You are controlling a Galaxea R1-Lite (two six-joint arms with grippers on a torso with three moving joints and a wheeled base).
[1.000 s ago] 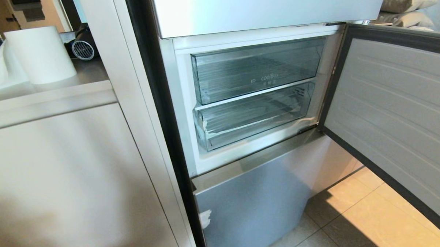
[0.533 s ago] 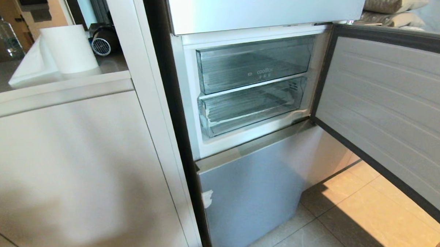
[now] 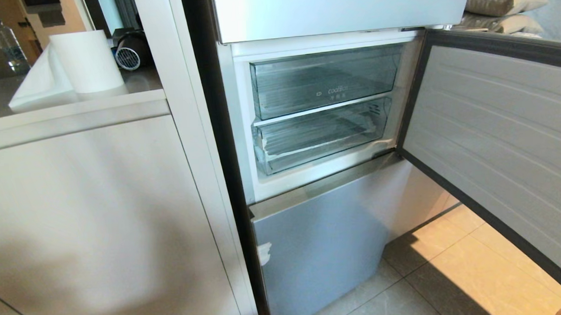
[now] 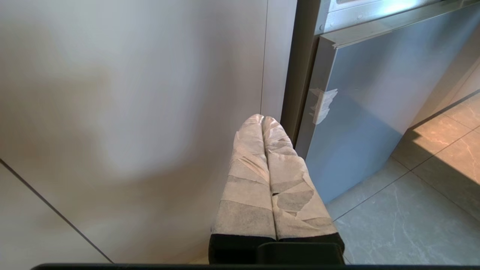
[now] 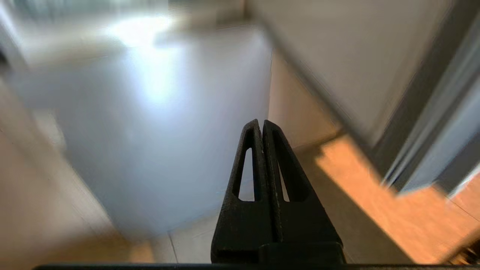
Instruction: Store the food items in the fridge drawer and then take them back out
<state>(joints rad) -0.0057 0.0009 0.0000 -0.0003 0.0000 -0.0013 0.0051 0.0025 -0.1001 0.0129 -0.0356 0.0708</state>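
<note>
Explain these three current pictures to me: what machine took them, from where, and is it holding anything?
A wheeled two-armed robot took them. Its head camera looks down at an open fridge: the door swung right, two clear bins inside, the lower one the fridge drawer with whitish tape, pushed in. No food shows. A paper roll stands on the counter to the left. The other two pictures come from wrist cameras. The left gripper, fingers wrapped in tape, and the black right gripper are both shut and hold nothing, low before the fridge's lower door.
</note>
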